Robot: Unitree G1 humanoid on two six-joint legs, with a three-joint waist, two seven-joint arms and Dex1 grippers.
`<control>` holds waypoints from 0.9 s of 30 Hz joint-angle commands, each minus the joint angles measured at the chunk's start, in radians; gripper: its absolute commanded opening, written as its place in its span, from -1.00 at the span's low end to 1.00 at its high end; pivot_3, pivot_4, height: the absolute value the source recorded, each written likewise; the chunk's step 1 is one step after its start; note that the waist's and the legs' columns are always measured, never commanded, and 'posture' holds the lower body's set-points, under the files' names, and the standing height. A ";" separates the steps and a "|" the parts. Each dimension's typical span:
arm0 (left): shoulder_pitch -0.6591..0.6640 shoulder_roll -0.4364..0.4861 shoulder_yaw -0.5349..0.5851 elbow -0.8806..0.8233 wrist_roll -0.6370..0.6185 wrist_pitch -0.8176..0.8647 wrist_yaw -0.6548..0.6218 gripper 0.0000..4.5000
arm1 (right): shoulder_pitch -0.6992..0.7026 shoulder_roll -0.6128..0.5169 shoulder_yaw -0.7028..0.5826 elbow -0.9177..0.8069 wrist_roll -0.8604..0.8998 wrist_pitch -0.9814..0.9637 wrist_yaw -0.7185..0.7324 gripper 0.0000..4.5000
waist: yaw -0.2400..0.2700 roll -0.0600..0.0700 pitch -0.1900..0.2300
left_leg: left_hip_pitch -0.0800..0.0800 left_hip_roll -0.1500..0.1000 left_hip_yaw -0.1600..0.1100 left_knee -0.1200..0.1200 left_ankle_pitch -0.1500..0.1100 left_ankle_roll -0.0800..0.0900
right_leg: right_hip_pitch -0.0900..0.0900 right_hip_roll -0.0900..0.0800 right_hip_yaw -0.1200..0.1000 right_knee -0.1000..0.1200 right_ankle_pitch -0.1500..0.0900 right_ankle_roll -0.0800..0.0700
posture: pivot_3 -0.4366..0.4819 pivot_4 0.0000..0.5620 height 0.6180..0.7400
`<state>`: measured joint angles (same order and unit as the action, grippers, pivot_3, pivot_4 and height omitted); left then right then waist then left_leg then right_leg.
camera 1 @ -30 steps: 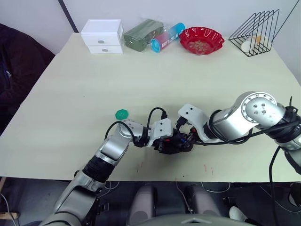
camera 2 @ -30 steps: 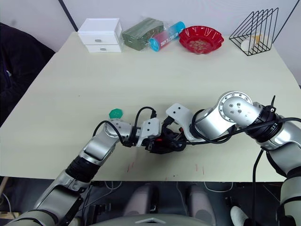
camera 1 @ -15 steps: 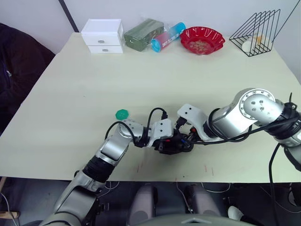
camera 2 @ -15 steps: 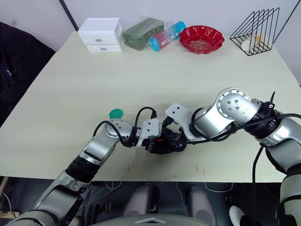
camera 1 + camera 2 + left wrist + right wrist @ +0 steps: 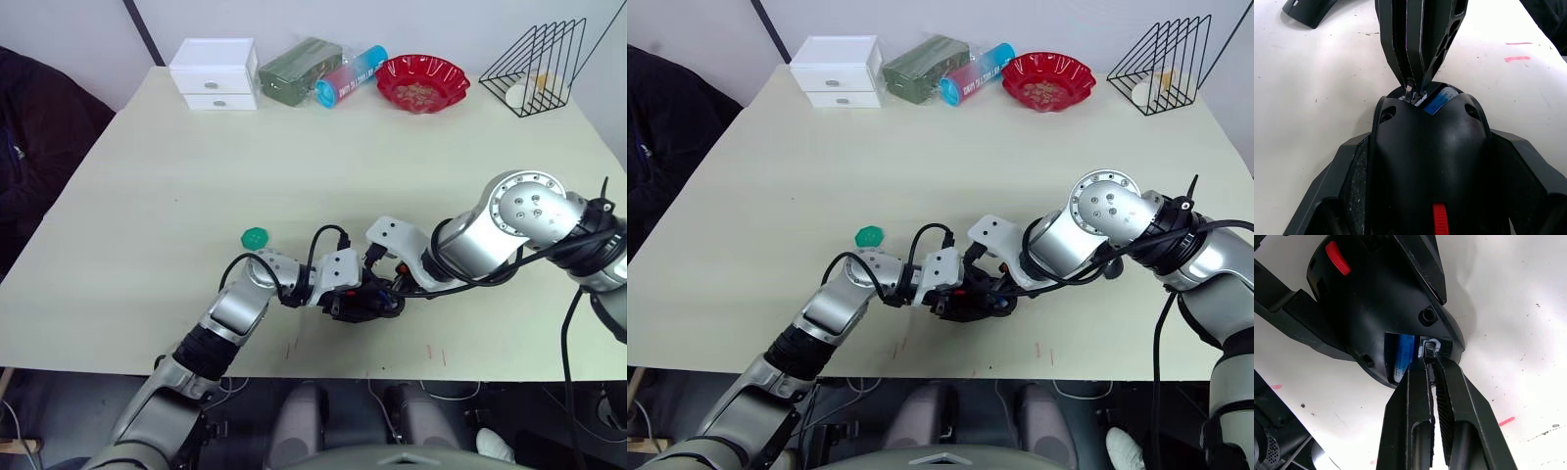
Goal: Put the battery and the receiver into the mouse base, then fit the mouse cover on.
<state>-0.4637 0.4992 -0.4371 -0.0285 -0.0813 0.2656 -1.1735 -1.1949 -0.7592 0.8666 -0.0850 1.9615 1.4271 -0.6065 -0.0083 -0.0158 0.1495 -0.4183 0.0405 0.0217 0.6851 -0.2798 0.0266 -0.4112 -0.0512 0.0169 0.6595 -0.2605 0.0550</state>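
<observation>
1. Near the table's (image 5: 147, 196) front edge, the left gripper (image 5: 1425, 205) clamps the mouse base (image 5: 1427, 161) by its sides.
2. Inside the base, the battery (image 5: 1404, 357) lies seated.
3. Beside it, the right gripper (image 5: 1430, 363) pinches the receiver (image 5: 1428, 348) at its slot, fingers nearly together.

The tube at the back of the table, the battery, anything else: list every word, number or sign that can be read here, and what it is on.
Nothing can be read.
Blue and pink tube: white print, too small to read.
Battery in the mouse base: blue label, no lettering legible.
Green packet: no text can be made out.
White drawer box: no text seen.
Table: red pen marks, not characters.
</observation>
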 commanded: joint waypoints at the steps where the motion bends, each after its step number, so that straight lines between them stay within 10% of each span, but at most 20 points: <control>1: 0.034 0.008 -0.043 0.016 0.026 0.012 -0.008 0.32 | -0.020 -0.005 0.012 0.003 0.007 0.027 0.002 -1.00 | 0.000 0.000 0.000 | 0.000 0.000 0.000 0.000 0.000 0.000 | 0.000 0.000 0.000 0.000 0.000 0.000 | -0.05 -0.47 1.00; 27: 0.049 0.015 -0.037 0.008 0.027 0.012 -0.010 0.32 | 0.009 0.066 -0.033 0.046 -0.036 0.029 -0.015 -1.00 | -0.006 0.000 0.000 | 0.002 0.000 0.000 0.000 0.000 0.000 | 0.000 0.000 0.001 0.002 0.000 0.000 | -0.05 -0.47 1.00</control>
<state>-0.4488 0.5037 -0.4230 -0.0307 -0.0814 0.2639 -1.1700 -1.1997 -0.6994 0.8437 -0.0258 1.9287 1.4631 -0.6173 -0.0144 -0.0158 0.1491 -0.4163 0.0406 0.0219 0.6850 -0.2798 0.0266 -0.4109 -0.0508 0.0176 0.6615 -0.2605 0.0550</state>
